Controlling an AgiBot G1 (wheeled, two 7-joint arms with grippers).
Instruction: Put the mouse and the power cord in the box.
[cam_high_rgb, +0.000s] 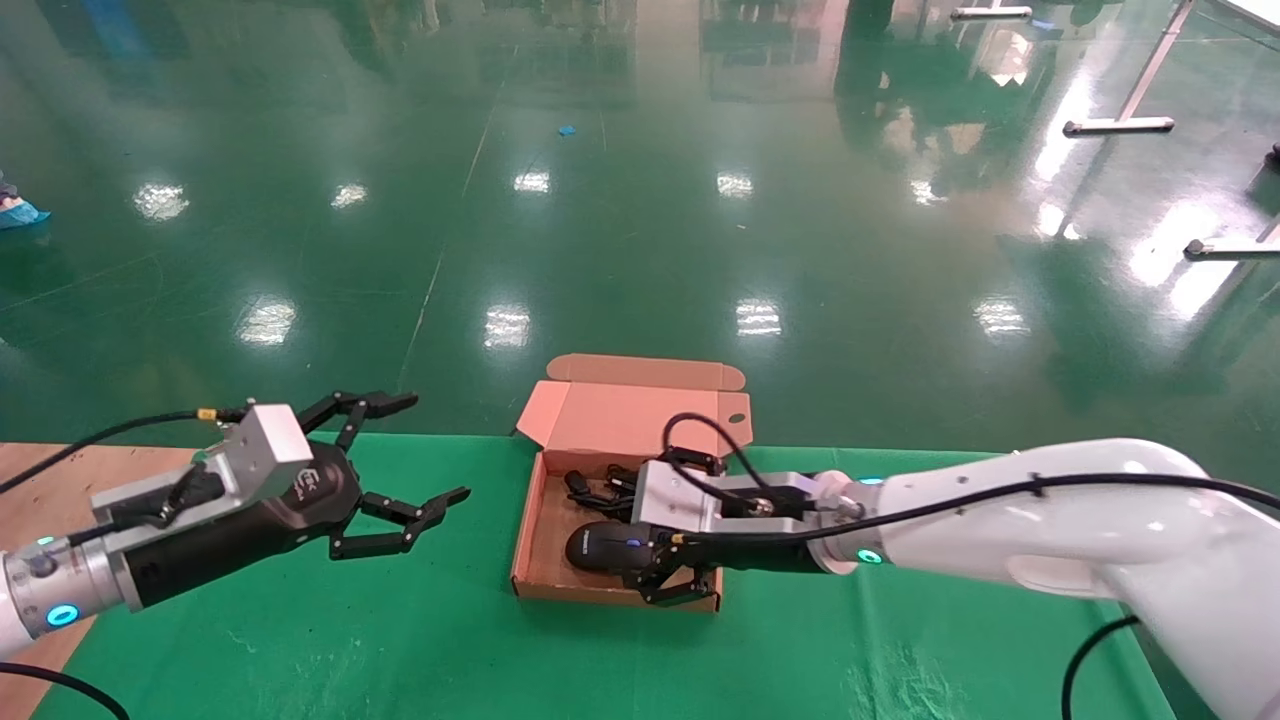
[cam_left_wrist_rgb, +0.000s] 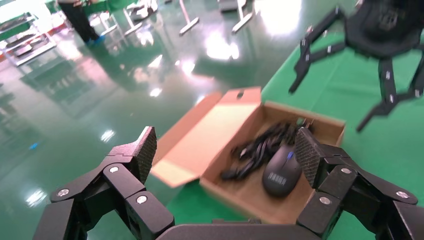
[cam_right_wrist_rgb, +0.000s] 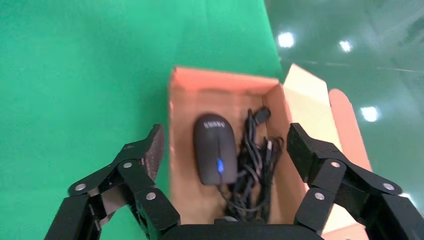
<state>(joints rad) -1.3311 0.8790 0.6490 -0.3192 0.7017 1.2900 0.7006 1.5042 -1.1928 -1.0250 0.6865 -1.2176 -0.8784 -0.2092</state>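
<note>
Cardboard box (cam_high_rgb: 530, 560) holding mouse (cam_high_rgb: 600, 547) beside power cord (cam_high_rgb: 600, 490) — right gripper (cam_high_rgb: 668, 578) spread empty above, left gripper (cam_high_rgb: 425, 455) splayed, moving.

Floor (cam_high_rgb: 640, 200): glossy dark green, mirror-like, with rows of bright reflected ceiling lights and thin seam lines. Small blue scrap (cam_high_rgb: 567, 130) on the floor, far back. Metal stand legs (cam_high_rgb: 1120, 125) at the far right, pale and tubular. Table cover (cam_high_rgb: 400, 640): bright green cloth, lightly wrinkled. Bare wooden tabletop (cam_high_rgb: 60, 480) exposed at the cloth's left edge. Metal shelving (cam_left_wrist_rgb: 22, 37) far off in the left wrist view.
</note>
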